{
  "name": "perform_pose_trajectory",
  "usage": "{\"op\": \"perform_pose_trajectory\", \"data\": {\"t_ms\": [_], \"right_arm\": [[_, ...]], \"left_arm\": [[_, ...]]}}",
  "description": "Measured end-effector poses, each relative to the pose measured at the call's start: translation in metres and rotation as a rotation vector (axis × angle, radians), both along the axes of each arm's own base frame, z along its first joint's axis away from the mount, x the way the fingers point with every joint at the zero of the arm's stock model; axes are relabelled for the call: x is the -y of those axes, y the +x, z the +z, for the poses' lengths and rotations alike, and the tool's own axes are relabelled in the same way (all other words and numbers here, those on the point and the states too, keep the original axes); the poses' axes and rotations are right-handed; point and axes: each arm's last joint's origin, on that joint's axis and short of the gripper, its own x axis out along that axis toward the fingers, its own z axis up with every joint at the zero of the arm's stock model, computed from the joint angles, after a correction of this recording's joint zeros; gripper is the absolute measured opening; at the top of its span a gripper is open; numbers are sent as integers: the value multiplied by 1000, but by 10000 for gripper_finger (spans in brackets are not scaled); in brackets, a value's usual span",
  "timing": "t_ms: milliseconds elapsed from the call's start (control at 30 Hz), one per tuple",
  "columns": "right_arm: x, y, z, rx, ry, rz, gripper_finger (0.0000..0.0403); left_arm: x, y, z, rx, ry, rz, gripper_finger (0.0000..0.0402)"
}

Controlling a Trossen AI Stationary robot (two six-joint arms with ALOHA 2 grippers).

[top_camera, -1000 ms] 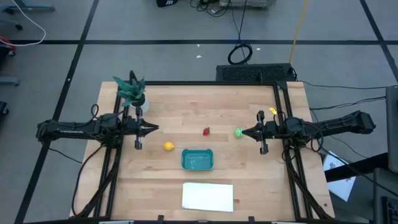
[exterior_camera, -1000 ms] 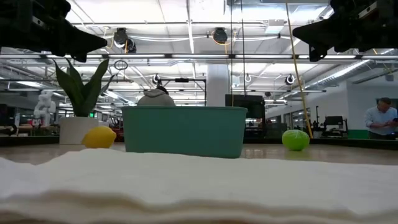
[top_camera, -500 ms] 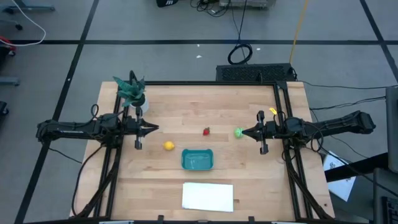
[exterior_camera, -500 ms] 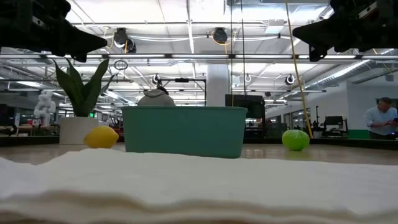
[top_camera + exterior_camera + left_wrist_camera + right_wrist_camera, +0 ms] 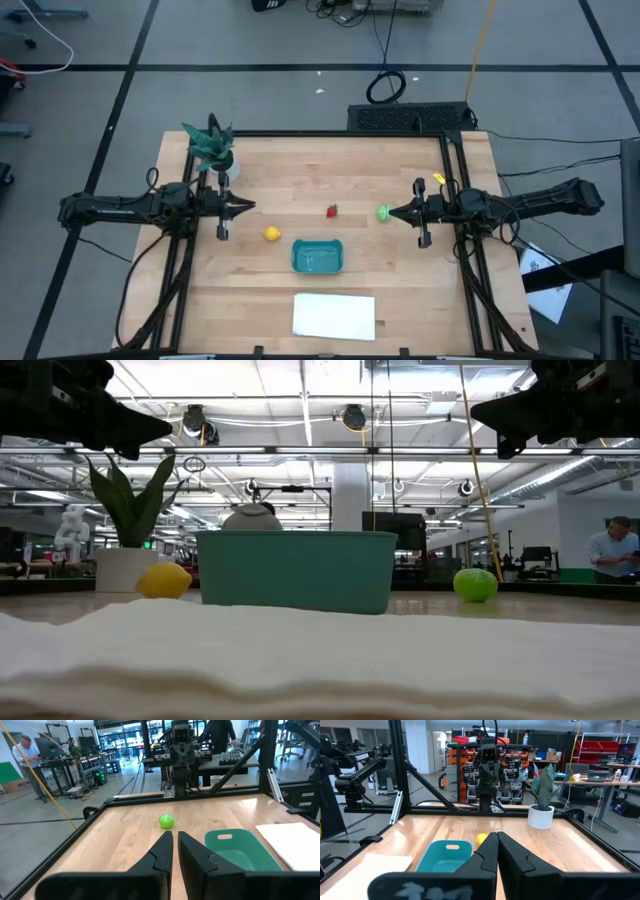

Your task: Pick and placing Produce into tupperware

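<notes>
Table (image 5: 400,280) of pale wood; workshop w/ person (image 5: 612,552) behind.

Around the tupperware (image 5: 317,256) on the worktop (image 5: 300,170): lemon (image 5: 271,234) at ten o'clock, strawberry (image 5: 332,210) at twelve, round fruit (image 5: 382,212) at two, sheet (image 5: 334,316) at six.

Empty teal tupperware (image 5: 317,256) mid-table, yellow lemon (image 5: 271,235) near it, red strawberry (image 5: 332,210) and green fruit (image 5: 382,212) beyond

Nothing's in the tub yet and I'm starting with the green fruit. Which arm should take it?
The right. The right gripper hangs just beside the green fruit; the left gripper is across the table, nearer the lemon.
</notes>
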Motion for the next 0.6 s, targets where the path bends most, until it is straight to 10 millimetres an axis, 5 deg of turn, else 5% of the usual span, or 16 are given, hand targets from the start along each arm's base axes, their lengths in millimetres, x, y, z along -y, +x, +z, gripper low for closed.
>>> {"op": "perform_pose_trajectory", "data": {"t_ms": [600], "right_arm": [[0, 0, 1, 7, 0, 0, 0]], "left_arm": [[0, 0, 1, 9, 0, 0, 33]]}}
